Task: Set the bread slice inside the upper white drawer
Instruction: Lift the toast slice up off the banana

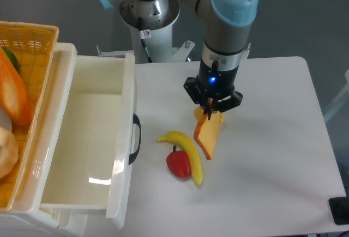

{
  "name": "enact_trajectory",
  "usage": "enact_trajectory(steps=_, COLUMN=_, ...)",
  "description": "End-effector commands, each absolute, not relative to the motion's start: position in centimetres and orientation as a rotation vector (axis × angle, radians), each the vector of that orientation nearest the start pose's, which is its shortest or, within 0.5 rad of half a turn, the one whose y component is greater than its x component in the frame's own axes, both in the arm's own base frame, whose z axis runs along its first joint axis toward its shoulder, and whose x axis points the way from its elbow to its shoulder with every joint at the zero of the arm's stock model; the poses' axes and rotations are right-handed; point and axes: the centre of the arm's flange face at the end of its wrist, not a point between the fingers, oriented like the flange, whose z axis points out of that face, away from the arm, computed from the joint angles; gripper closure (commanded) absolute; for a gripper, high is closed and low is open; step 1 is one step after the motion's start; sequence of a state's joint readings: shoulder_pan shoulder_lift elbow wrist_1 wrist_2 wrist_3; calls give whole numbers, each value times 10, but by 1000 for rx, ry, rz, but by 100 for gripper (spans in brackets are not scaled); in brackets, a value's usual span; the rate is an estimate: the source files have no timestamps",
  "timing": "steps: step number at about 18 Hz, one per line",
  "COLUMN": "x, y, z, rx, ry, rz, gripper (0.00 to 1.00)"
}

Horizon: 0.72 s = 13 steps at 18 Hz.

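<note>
The bread slice [208, 135] hangs tilted, pale tan face with an orange-brown crust, lifted off the table just right of the banana. My gripper [210, 109] is shut on its upper edge, pointing straight down over the middle of the table. The upper white drawer [87, 139] stands pulled open at the left, its deep tray empty, with a black curved handle [135, 138] on its front. The slice is well to the right of the drawer.
A yellow banana [185, 147] and a red pepper [178, 163] lie on the white table between the drawer front and the slice. A woven yellow-orange basket [22, 46] holding a long orange baguette [13, 92] sits at the far left behind the drawer.
</note>
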State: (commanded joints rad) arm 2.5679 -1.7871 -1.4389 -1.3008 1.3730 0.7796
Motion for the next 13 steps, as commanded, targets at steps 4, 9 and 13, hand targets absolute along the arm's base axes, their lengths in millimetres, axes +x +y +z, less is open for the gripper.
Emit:
enact_trajectory(steps=4, x=-398, y=451, z=511, rx=-2707, ry=-439, rz=-34, gripper=95)
enact_trajectory(steps=9, x=-368, y=449, z=552, rx=-2562, ry=-562, rz=-118, gripper=95)
enact_trajectory(steps=13, x=-343, y=450, z=576, rx=-2485, ry=-606, rz=-179, gripper=95)
